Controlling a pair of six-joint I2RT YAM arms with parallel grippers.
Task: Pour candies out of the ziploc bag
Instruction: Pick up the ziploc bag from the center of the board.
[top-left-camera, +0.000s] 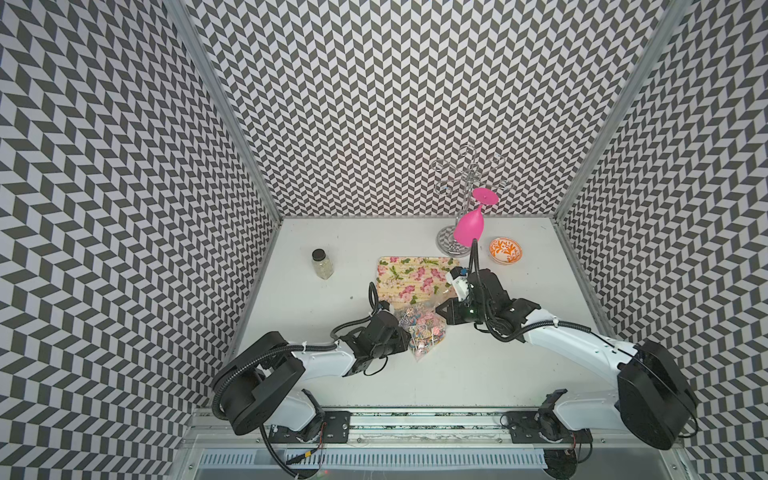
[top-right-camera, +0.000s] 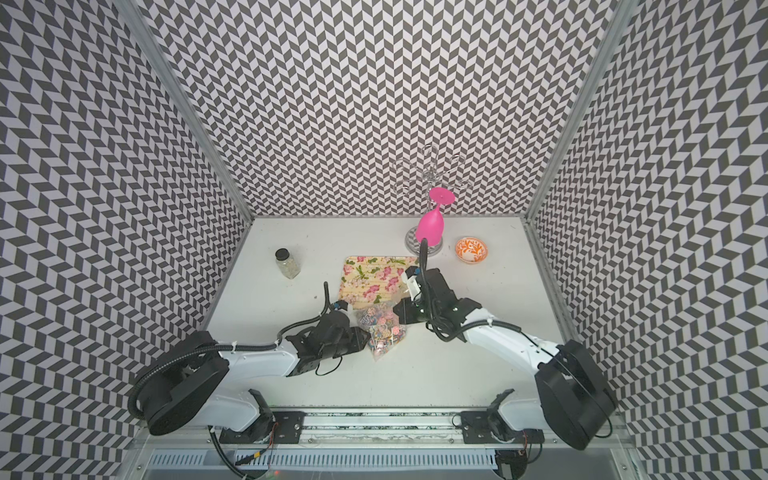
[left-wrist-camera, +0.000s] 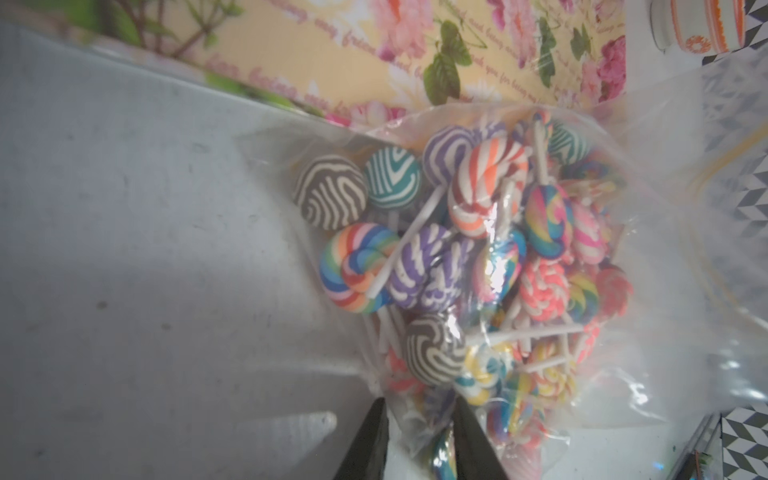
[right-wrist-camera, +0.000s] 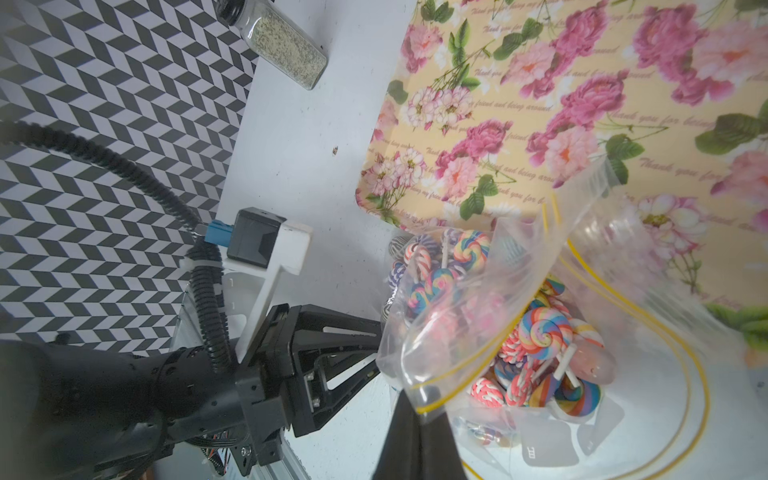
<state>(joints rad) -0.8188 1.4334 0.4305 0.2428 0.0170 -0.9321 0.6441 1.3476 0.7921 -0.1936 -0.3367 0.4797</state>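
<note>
The right pincer (right-wrist-camera: 419, 401) is clamped tight on one lip of the bag (right-wrist-camera: 440, 332) at its yellow zip strip, likely to hold the mouth agape. The left pincer (left-wrist-camera: 419, 405) straddles the opposite, sealed end with a slim gap; whether it bites the plastic I cannot tell. That pairing suits tipping the bottom up. The bag lies on the counter (top-left-camera: 457, 374) between them, candies (left-wrist-camera: 478, 249) heaped inside, its mouth lapping the near edge of the tray (right-wrist-camera: 519, 83), so the sweets should spill there.
</note>
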